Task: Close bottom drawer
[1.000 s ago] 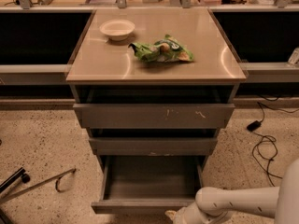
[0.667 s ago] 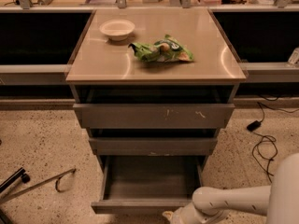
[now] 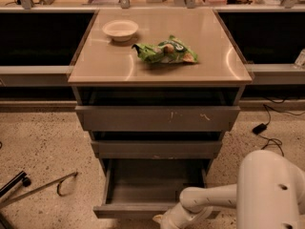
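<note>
1. We see the bottom drawer (image 3: 155, 189) at 6 o'clock in the view. It is the lowest of three grey drawers and is pulled well out, so its bare inside lies open to us.
2. The tool (image 3: 162, 219) sits at the very bottom edge, just right of 6 o'clock, touching or just beside the drawer's front lip. We cannot tell which, and we cannot tell whether the tool is wide or narrow.
3. The white arm (image 3: 214, 199) reaches in from 4 o'clock, and its large rounded housing fills the lower right corner.
4. Above the open drawer comes the thin middle drawer front (image 3: 156, 149). Above that is the taller top drawer front (image 3: 143, 118), which has white scratches towards its right side. Both stand slightly out from the cabinet.
5. On the tan surface (image 3: 105, 68) a white bowl (image 3: 120, 30) stands at 11 o'clock, and a green snack bag (image 3: 166, 53) lies just beside it towards the centre.
6. On the speckled floor a black cable (image 3: 267, 128) runs at 3 o'clock, and a thin metal hook (image 3: 62, 187) lies at 8 o'clock.
</note>
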Robot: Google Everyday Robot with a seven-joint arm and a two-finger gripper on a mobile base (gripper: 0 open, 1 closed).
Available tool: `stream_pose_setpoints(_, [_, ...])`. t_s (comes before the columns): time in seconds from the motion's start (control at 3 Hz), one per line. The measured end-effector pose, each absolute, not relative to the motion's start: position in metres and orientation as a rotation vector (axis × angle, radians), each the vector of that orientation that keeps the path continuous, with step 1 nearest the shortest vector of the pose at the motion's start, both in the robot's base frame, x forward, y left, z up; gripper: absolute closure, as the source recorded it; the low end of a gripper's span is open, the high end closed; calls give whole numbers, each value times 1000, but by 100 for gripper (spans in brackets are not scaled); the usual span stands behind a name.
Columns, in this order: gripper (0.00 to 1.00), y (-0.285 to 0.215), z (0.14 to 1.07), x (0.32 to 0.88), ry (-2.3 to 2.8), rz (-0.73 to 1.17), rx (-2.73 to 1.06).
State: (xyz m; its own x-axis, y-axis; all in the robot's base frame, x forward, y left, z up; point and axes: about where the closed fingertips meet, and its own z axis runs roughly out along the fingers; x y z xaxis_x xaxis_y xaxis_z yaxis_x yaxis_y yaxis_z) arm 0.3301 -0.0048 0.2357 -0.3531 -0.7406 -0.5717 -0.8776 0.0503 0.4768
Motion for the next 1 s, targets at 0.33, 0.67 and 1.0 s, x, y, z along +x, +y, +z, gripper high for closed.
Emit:
stream_pose_setpoints(0.33, [0,7,214,349,2133,1188,-1658])
stream_pose_setpoints(0.67, [0,12,207,379,2113,1130,-1636])
stream_pose_setpoints(1.0, [0,12,207,379,2113,1129,-1636])
